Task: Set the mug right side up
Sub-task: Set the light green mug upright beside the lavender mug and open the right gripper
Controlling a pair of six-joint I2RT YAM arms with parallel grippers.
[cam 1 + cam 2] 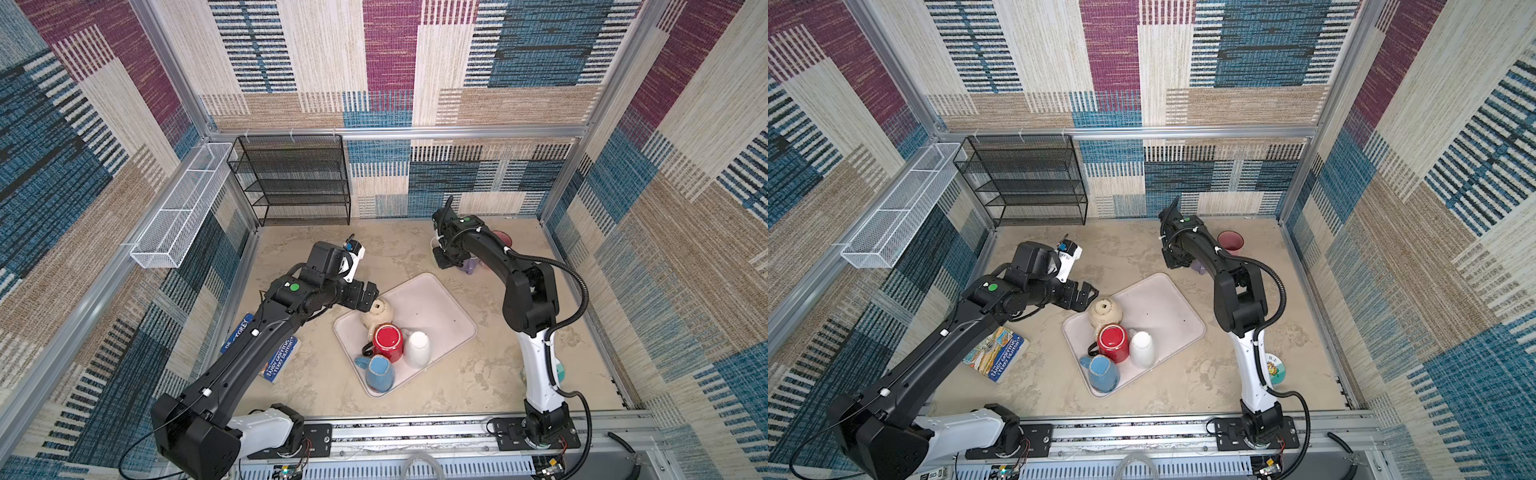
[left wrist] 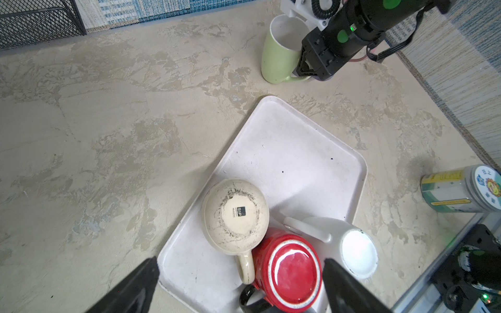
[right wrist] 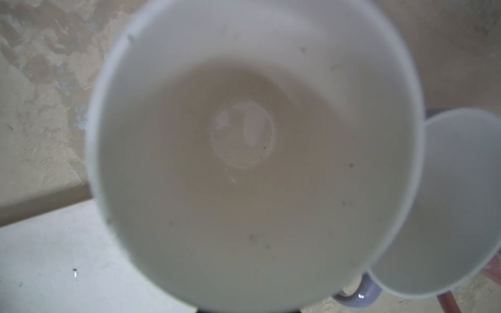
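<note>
Four crowded mugs [image 1: 387, 341] in the tray [image 1: 436, 316] — the wide left pincer [image 1: 370, 298] risks knocking neighbours; right pincer [image 2: 305, 66] beyond it pinches the green mug [image 2: 279, 54].

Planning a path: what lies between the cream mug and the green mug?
Nothing stands there. The left wrist view shows only bare tray and bare table between the cream mug and the green mug.

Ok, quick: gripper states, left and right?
Left gripper: open, empty, over the upside-down cream mug on the tray.
Right gripper: closed on the handle of the upright green mug.
</note>
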